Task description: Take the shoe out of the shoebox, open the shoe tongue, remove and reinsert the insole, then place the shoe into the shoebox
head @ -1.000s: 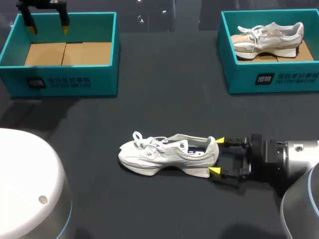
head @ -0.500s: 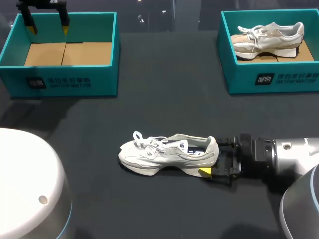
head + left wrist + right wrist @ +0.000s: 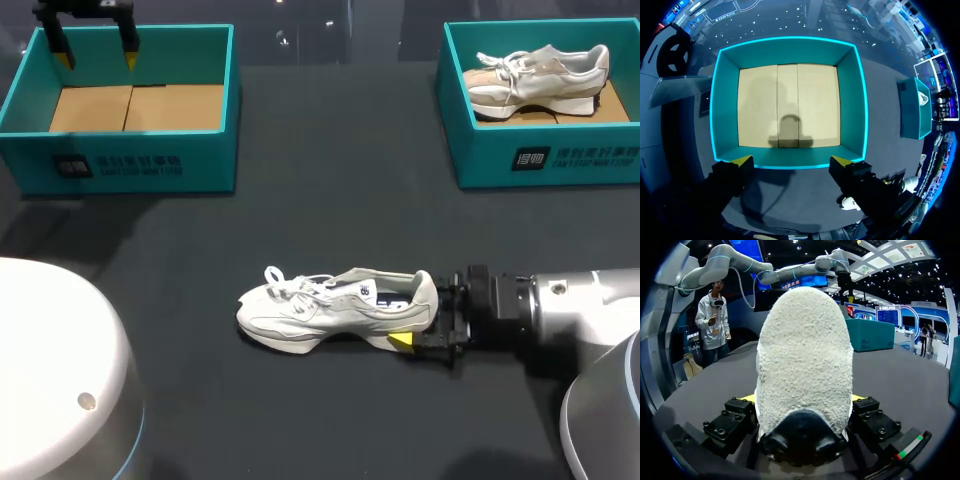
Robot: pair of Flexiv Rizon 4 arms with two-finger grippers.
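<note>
Black table, right gripper pinching shoe heel, left gripper spread over shoebox (printed front)

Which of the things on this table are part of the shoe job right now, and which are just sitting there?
In the job:
pale shoe on the table, heel clamped by the right gripper
empty shoebox, with the left gripper open above it

Just sitting there, as far as I can tell:
second shoebox at far right
other shoe inside it
</note>
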